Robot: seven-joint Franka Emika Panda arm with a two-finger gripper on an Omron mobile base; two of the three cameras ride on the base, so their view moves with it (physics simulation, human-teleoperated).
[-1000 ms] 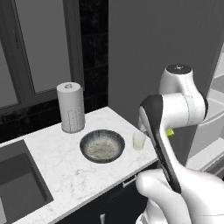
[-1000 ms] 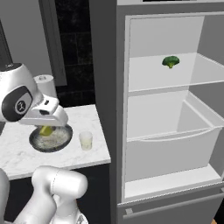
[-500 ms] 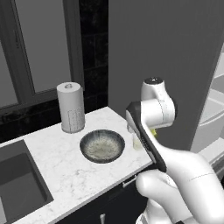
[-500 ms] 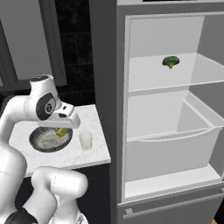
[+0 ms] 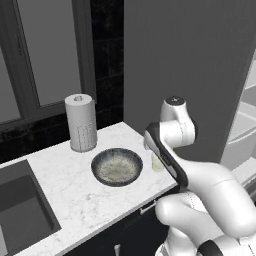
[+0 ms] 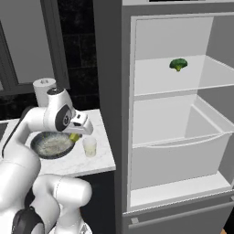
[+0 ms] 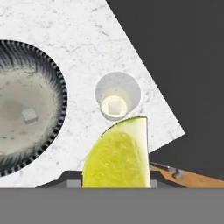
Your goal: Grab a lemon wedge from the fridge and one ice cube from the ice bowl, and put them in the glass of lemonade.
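— What's in your gripper (image 6: 76, 135)?

— My jaws are clamped on the lemon wedge (image 7: 117, 156); I hold it above the marble counter (image 5: 65, 185), just on my side of the glass of lemonade (image 6: 89, 146).

— And the glass?

— Upright near the counter's corner, just beside the bowl. One ice cube (image 7: 29, 115) lies in the bowl. The fridge (image 6: 137, 73) stands open, with a broccoli floret (image 6: 178, 64) on its upper shelf.
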